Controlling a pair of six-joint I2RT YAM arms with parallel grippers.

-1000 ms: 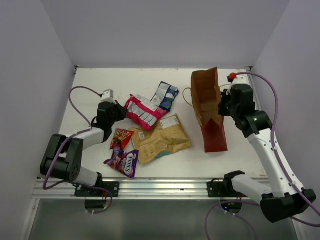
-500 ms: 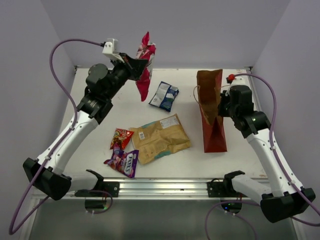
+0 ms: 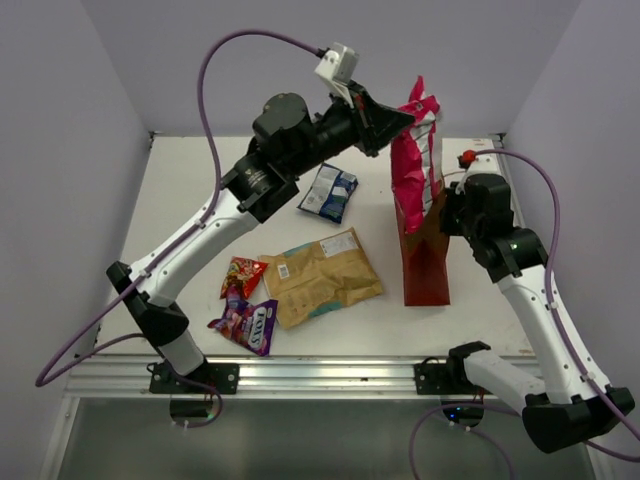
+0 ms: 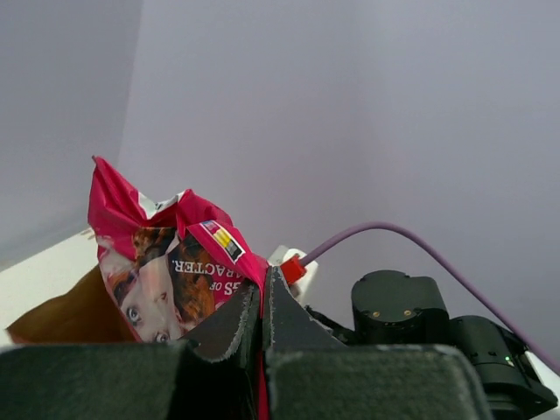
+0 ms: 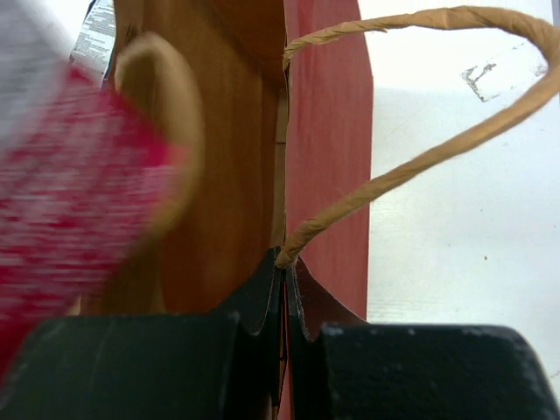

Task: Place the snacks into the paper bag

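Note:
My left gripper [image 3: 402,118] is shut on the pink-and-white packet [image 3: 414,160] and holds it hanging over the mouth of the paper bag [image 3: 424,262]; the packet also shows in the left wrist view [image 4: 166,276]. My right gripper [image 3: 447,213] is shut on the bag's rim [image 5: 282,262] and holds the bag upright, its string handle [image 5: 420,157] looping to the right. On the table lie the blue-and-white packet [image 3: 329,191], the tan kraft pouch [image 3: 322,276], the red-orange packet [image 3: 242,275] and the purple FOX'S packet [image 3: 246,322].
The white table [image 3: 200,170] is walled at the left, back and right. A metal rail [image 3: 320,375] runs along the near edge. The left arm [image 3: 215,220] stretches across the table above the loose packets.
My left gripper has lifted the pink-and-white packet off the table and carried it right, up to the bag's mouth. The right gripper has kept holding the bag upright.

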